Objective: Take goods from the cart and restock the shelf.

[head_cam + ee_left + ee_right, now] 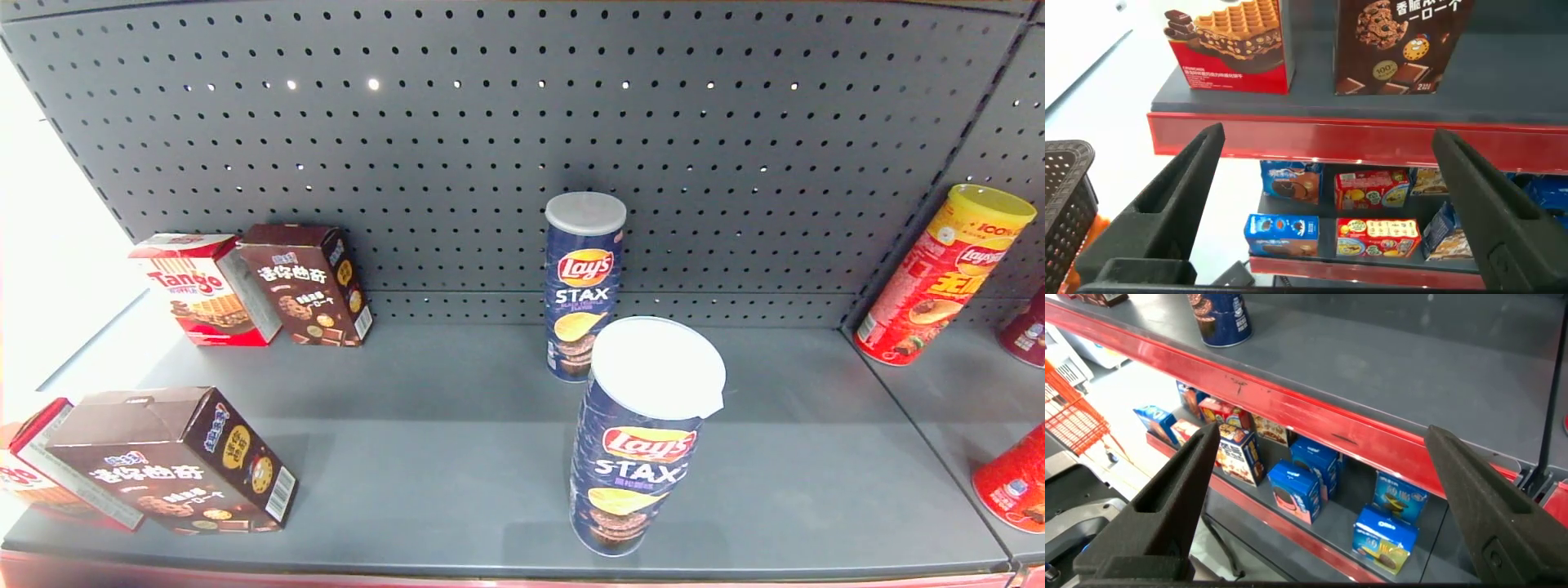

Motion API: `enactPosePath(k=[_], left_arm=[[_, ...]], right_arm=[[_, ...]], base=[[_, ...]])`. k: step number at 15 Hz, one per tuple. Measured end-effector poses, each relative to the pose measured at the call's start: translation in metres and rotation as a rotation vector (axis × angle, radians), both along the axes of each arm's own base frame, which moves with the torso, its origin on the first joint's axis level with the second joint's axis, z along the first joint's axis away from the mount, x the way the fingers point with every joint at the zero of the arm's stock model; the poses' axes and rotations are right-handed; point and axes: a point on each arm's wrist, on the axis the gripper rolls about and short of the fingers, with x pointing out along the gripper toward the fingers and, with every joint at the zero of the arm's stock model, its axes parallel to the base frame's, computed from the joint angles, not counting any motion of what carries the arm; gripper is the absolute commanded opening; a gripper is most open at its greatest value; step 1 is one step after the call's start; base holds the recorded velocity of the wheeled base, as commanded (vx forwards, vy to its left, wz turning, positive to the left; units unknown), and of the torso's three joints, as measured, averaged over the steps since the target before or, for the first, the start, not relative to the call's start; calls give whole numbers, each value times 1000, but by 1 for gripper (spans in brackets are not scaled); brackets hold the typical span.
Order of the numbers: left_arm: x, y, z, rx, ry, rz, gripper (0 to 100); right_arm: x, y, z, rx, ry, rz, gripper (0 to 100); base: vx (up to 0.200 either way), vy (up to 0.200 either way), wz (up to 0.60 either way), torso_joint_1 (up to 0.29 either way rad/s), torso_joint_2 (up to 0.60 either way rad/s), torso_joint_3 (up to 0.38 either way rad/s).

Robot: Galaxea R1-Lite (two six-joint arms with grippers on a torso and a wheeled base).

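Upright on the grey shelf (457, 457): front can (637, 441) near the edge, back can (581, 286) by the pegboard (490, 122), boxes (306, 286) at left. Before the shelf's red lip, left pincer (1327, 135) and right pincer (1323, 431), both spread apart, empty.

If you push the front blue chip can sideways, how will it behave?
The front blue chip can is tall and narrow, so a high push would probably tip it. Once down, its round body could roll, and the shelf edge is near.
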Motion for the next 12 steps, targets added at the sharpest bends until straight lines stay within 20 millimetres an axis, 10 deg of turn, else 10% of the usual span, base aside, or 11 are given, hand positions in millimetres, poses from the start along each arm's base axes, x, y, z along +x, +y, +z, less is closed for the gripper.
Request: enactPosePath(k=[12], left_arm=[[0,0,0,3,3,-15,100]], right_arm=[[-2,3,23,-13,-25,-187,100]], base=[[0,0,0,0,0,0]])
